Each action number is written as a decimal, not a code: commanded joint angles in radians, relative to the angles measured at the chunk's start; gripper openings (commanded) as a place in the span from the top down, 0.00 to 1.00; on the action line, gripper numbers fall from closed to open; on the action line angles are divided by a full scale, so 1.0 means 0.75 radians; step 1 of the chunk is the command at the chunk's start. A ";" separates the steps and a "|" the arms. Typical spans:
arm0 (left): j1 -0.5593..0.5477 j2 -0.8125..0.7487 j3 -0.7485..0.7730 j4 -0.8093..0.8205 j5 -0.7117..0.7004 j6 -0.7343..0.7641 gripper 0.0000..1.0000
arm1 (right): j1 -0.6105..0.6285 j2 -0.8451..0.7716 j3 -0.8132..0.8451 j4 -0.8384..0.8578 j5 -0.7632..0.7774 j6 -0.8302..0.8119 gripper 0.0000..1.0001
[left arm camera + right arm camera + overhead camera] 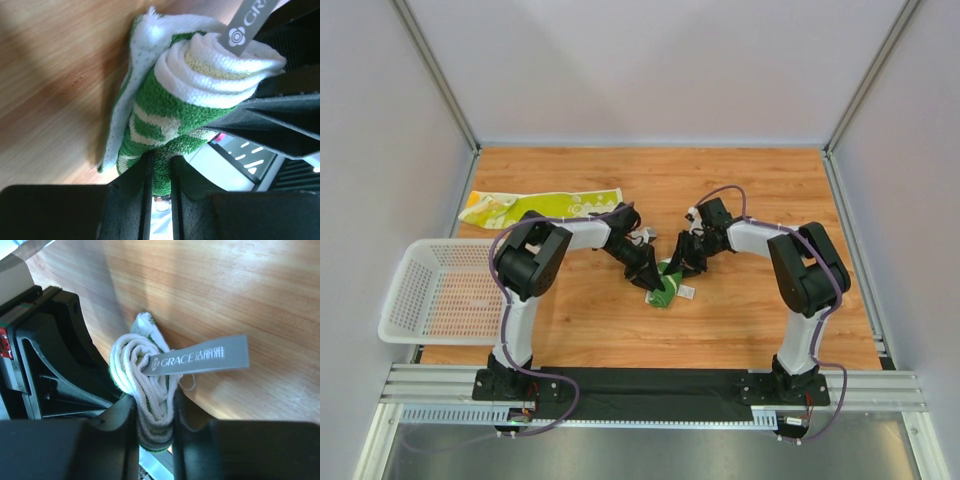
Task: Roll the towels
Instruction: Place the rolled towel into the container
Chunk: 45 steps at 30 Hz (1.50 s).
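Green towel [665,291] sits rolled near the middle of the surface [750,320], between my left hand [648,278] and my right hand [684,266]. The lime-yellow towel [540,207] lies flat at upper left, above the basket [410,300].

From the left wrist, my left hand is clamped on the roll's lower part: green terry with pale stripes, white backing spiralled at the end.

From the right wrist, my right hand pinches the white coil just below the grey label [200,360].

I judge it soft, light and springy; I should grip across the roll's middle, or it will loosen.
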 commanded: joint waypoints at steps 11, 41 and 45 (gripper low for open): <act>-0.005 -0.186 -0.049 0.059 -0.150 0.055 0.57 | 0.034 -0.067 0.118 0.070 -0.119 0.028 1.00; 0.036 -0.756 0.188 -0.436 -0.804 0.440 0.30 | 0.044 -0.183 0.698 -0.617 -0.064 0.210 1.00; -0.062 -0.799 0.253 -0.495 -0.984 0.450 0.29 | 0.062 -0.165 0.778 -0.762 0.069 0.192 1.00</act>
